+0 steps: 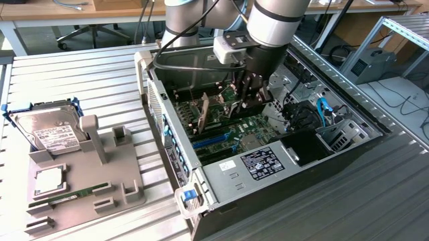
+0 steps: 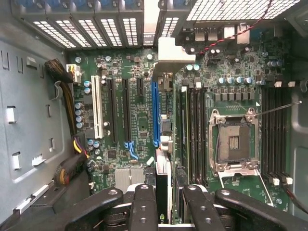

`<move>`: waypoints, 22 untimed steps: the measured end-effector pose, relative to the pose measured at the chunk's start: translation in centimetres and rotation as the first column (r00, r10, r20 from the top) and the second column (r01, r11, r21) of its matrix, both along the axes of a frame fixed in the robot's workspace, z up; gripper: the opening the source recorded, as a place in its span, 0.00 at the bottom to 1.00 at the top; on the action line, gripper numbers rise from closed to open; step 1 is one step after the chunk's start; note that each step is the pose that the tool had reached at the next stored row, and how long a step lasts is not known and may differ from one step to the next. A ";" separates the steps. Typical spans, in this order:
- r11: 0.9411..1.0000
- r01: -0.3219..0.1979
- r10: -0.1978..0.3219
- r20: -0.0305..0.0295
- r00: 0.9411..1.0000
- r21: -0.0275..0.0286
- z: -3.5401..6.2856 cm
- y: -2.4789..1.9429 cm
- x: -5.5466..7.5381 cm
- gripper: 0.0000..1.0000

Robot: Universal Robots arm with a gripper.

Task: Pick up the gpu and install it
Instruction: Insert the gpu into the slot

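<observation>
The gripper [image 2: 163, 202] hangs over the motherboard [image 2: 139, 120] inside the case, its black fingers [image 2: 144, 207] closed on the gpu [image 2: 162, 183], which is seen edge-on as a thin dark card running away from the camera, its beige bracket [image 2: 166, 53] at the far end still short of the slotted rear wall [image 2: 96, 29]. The card stands upright just beside the blue slot [image 2: 155, 113]. A white slot [image 2: 97, 110] lies farther off, and the empty CPU socket [image 2: 236, 142] sits on the other side, past the memory slots [image 2: 195, 134]. A cable bundle [image 2: 70, 159] runs along the grey case wall [image 2: 29, 120].
</observation>
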State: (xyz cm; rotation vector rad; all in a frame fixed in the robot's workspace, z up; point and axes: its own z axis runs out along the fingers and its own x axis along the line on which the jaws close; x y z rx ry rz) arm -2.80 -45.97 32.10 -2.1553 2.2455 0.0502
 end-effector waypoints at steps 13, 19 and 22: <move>1.000 0.000 0.000 0.000 1.000 0.000 -0.11 -0.14 -0.3 0.26; 1.000 0.000 0.000 0.000 1.000 0.000 -0.16 -0.19 -0.7 0.26; 1.000 0.000 0.000 0.000 1.000 0.000 -0.18 -0.21 -1.0 0.26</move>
